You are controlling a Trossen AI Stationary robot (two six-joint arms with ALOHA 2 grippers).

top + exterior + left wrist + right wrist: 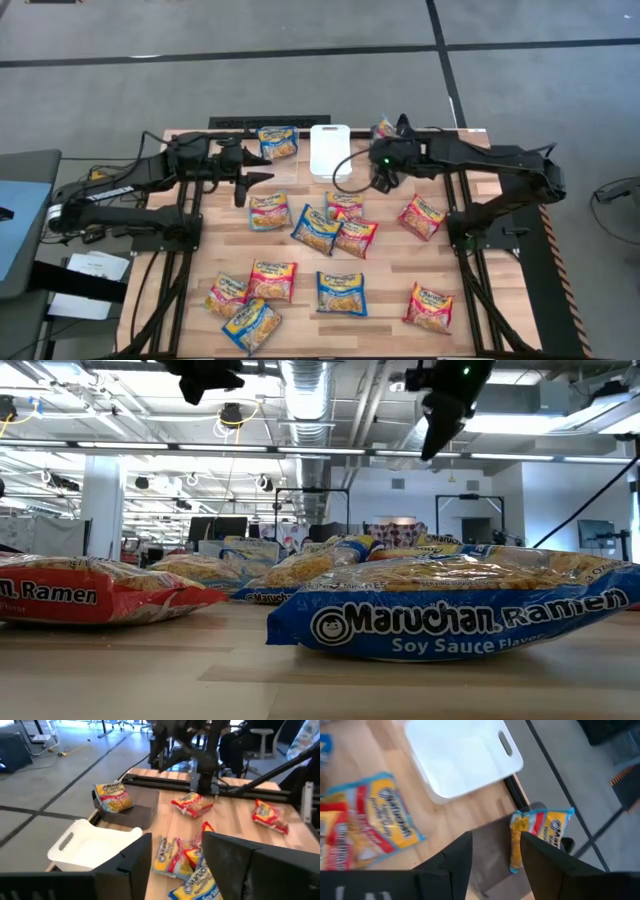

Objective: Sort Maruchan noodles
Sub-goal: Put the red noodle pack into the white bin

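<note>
Maruchan noodle packets lie flat and scattered on the wooden table (385, 265). Some overlap in a middle cluster (330, 225) and others lie near the front (342, 293). One packet (277, 141) sits in the clear bin at the far edge. Another (540, 830) leans on the dark bin (492, 852). The white bin (330, 150) stands between them. My left gripper (258, 180) hovers open, high above the table left of the cluster. My right gripper (495, 840) hovers open over the dark bin. Neither holds anything.
The three bins stand in a row along the table's far edge. A blue soy-sauce packet (450, 610) and a red one (90, 595) lie close to the near edge. Bare wood (385, 265) shows between the middle cluster and the front packets.
</note>
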